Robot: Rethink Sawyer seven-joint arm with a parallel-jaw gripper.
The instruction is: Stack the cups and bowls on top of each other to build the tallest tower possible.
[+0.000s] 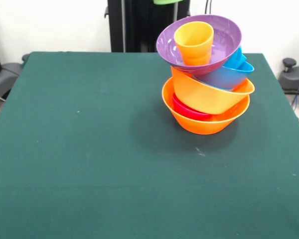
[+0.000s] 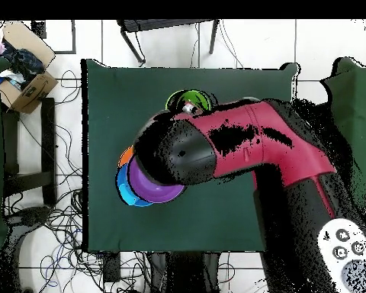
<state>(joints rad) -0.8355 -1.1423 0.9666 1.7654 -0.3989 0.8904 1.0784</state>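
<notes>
The surface [image 1: 89,164] is a dark green cloth with nothing on it but the tower [image 1: 209,94]. Behind it are a white wall and the black pedestal [image 1: 139,25]. From overhead the floor is pale tile with cables all over it, plus a cardboard box [image 2: 26,84] off in a corner.

Counting the front view from the bottom: 1 big orange bowl [image 1: 204,124] as the base, 1 red bowl [image 1: 187,110] nested in it, a 2nd orange bowl [image 1: 209,94] tilted on top. After that come 2 blue bowls [image 1: 224,77] that I can make out, then 1 purple bowl [image 1: 224,35] tipped toward the camera. 1 yellow cup [image 1: 193,42] sits inside the purple one. So that's 6 bowls and 1 cup in the pile, and the whole thing leans.

Overhead, the red and black arm [image 2: 247,145] covers most of the tower. The claw [image 2: 187,107] is at its tip, right on 1 green cup [image 2: 187,98]. It's clenched on the cup. From the claw, the tower sits back toward the robot's base and off to the picture's left, well apart from the green cup.
</notes>
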